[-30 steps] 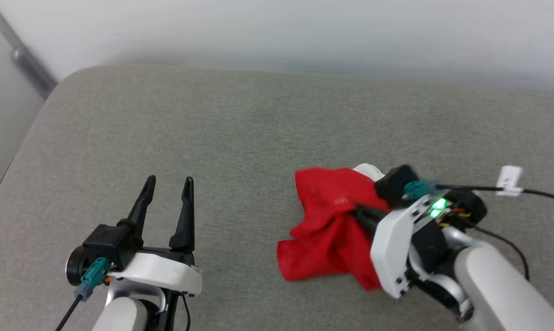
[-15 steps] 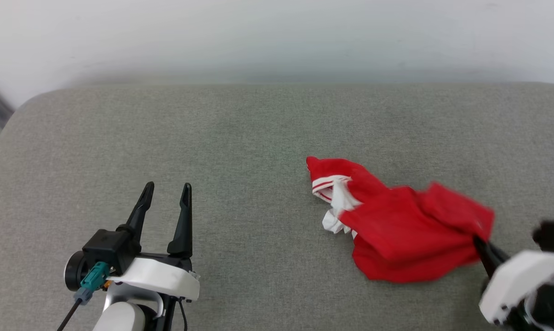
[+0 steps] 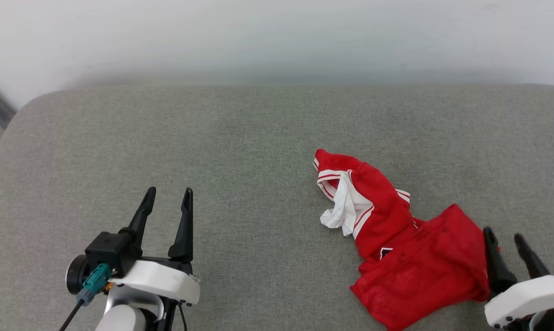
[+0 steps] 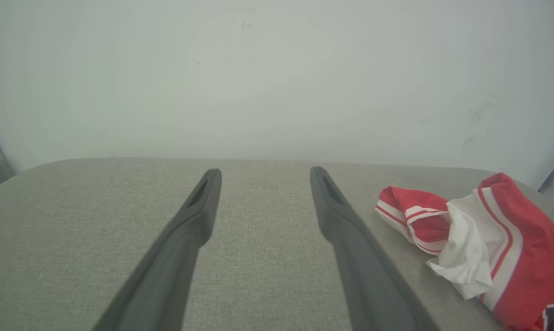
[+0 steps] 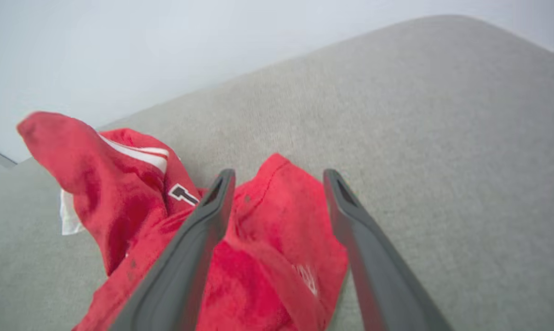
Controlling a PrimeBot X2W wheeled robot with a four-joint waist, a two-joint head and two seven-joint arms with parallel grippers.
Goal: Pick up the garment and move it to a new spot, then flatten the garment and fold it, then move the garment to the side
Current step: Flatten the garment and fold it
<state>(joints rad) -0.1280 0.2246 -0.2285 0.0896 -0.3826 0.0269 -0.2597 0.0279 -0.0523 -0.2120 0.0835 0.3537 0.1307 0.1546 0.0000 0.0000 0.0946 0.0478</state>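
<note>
Our left claw (image 3: pixel 169 189) waits at lower left, jaws spread and empty, ready, we judge, for flattening. Right of centre the shirt (image 3: pixel 410 262) lies crumpled on the cushion (image 3: pixel 258 138), collar up-left. At lower right our right claw (image 3: pixel 503 233) stands parted at its edge, gripping nothing; half a second ago it pinched that cloth shut, dragging it.

Grey cushion (image 3: pixel 240 138) lies unobstructed left and centre. Crumpled garment (image 3: pixel 410 262) blocks right front, apparently touching right gripper (image 3: pixel 503 233). Wall (image 3: pixel 277 37) bounds rear.
</note>
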